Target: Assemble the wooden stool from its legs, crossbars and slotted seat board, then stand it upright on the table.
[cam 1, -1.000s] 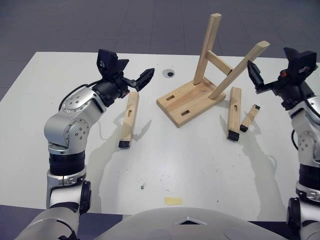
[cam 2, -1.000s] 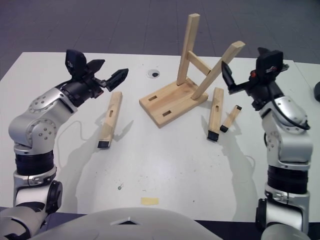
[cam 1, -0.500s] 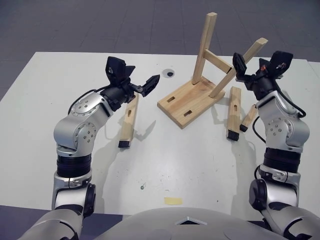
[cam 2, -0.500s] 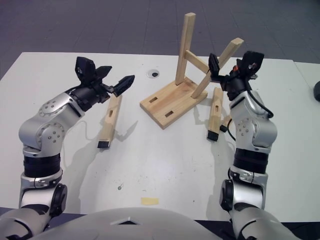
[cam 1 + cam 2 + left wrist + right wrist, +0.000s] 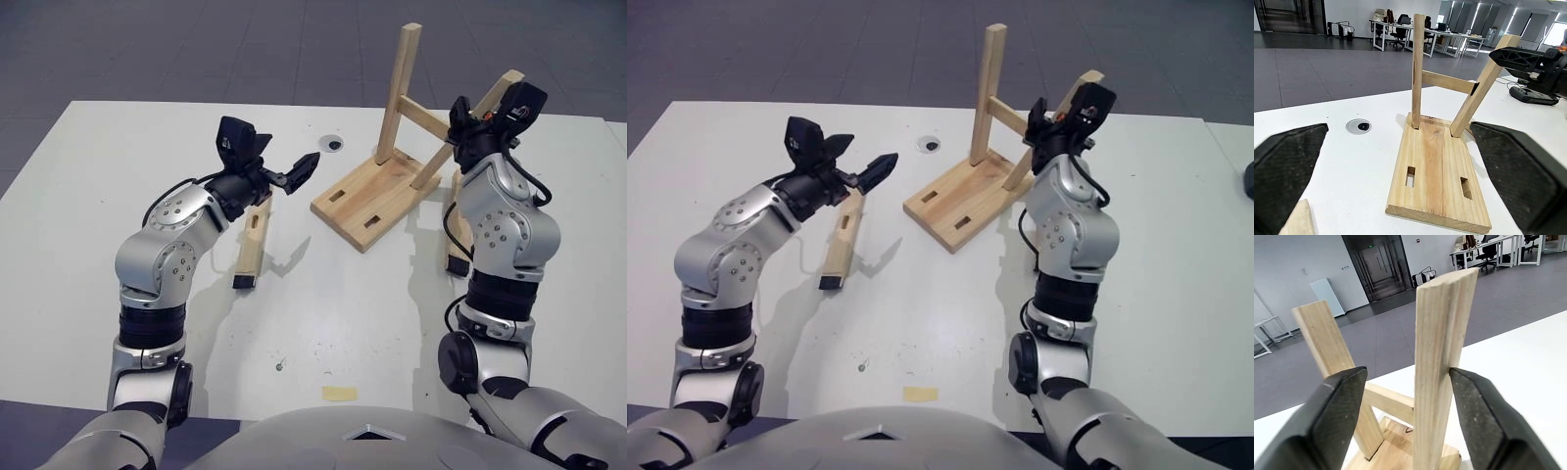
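Two legs stand in the seat board, which lies flat on the white table, toward the far side, right of centre.

Head camera: the upright leg and the slanted leg are joined by a crossbar. The slots at the board's near end are empty. Your right gripper sits high, at the slanted leg's upper part. Your left gripper hangs above the table, fingers apart, pointing toward the board and holding nothing. A loose leg lies flat just below it. A second loose leg lies right of the board, partly behind your right arm. There is a grommet in the tabletop left of the board and a scrap of yellow tape at the near edge.

Left wrist: the black pads are wide apart. The board shows between them, well clear of both.

Right wrist: the pads straddle the slanted leg near its top. One pad looks to touch the leg's edge; the other stands off with a gap. Not clamped.
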Controlling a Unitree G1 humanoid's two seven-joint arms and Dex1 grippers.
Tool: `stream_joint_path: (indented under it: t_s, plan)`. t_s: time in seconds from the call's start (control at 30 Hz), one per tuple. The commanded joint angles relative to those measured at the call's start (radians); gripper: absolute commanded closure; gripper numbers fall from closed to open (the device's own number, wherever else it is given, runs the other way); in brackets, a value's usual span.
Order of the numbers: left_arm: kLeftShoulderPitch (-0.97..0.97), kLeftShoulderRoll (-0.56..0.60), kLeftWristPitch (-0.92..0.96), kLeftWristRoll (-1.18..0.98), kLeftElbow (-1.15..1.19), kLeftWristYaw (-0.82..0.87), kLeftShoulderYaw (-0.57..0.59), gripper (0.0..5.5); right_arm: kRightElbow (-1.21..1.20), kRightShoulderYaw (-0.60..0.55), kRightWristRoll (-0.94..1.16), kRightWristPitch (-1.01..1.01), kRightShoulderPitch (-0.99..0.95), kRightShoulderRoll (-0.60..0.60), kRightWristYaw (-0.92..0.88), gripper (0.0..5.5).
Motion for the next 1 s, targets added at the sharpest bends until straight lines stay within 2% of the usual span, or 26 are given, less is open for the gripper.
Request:
stream_joint_path:
  t_s: [0.03,0.23,0.4,0.53,0.67,0.87,1.0]
  plan:
    - [-0.007,0.002,-0.005,0.013,0.001,-0.016,-0.009,0.1,0.071,0.01,-0.08,-0.057,-0.031,0.005,-0.03,3.09]
    - [-0.01,-0.004,-0.003,0.013,0.002,-0.022,-0.014,0.1,0.207,0.013,-0.145,-0.169,-0.06,0.024,-0.021,4.08]
    - [-0.007,-0.006,-0.005,0.021,0.004,-0.028,-0.021,0.1,0.326,-0.006,-0.173,-0.243,-0.1,0.004,0.0,4.43]
    - [-0.013,-0.009,-0.004,0.029,0.013,-0.031,-0.031,0.1,0.365,0.005,-0.154,-0.224,-0.101,-0.004,0.07,4.5]
    - [-0.009,-0.006,-0.005,0.032,0.011,-0.032,-0.029,0.1,0.285,0.036,-0.139,-0.155,-0.057,-0.008,0.139,4.51]
    - [0.005,-0.019,-0.007,0.036,0.003,-0.022,-0.035,0.1,0.129,0.127,-0.134,-0.126,0.019,0.098,0.167,4.51]
    - [0.017,-0.015,0.0,0.041,-0.011,-0.021,-0.023,0.1,0.097,0.171,-0.147,-0.124,0.047,0.128,0.192,4.51]
